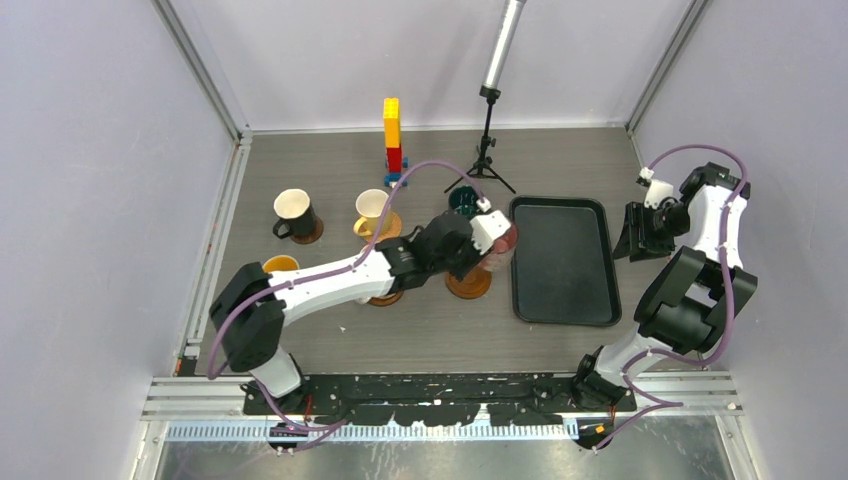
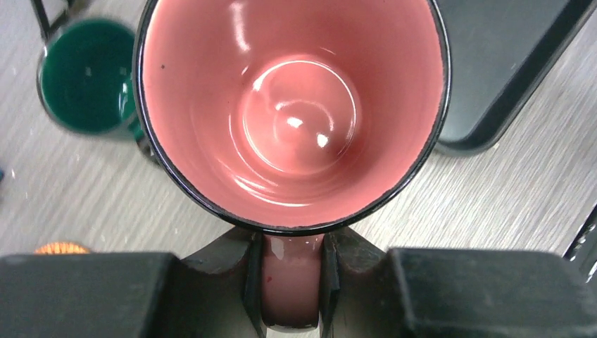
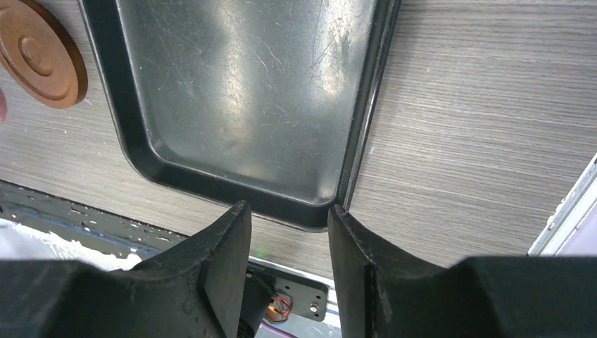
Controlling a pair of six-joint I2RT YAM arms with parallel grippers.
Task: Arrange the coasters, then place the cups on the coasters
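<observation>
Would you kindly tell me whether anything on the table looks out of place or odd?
Nothing looks spilled or damaged. Only the dark green mug, beside the black rectangular tray's far corner, seems to sit on bare table, whereas round brown wooden coasters show under the black mug and cream-yellow mug.

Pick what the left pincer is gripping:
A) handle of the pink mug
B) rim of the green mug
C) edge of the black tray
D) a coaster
A: in the left wrist view the left pincer is closed on both sides of the handle of the pink mug, while the green mug stands apart on the table.
</observation>
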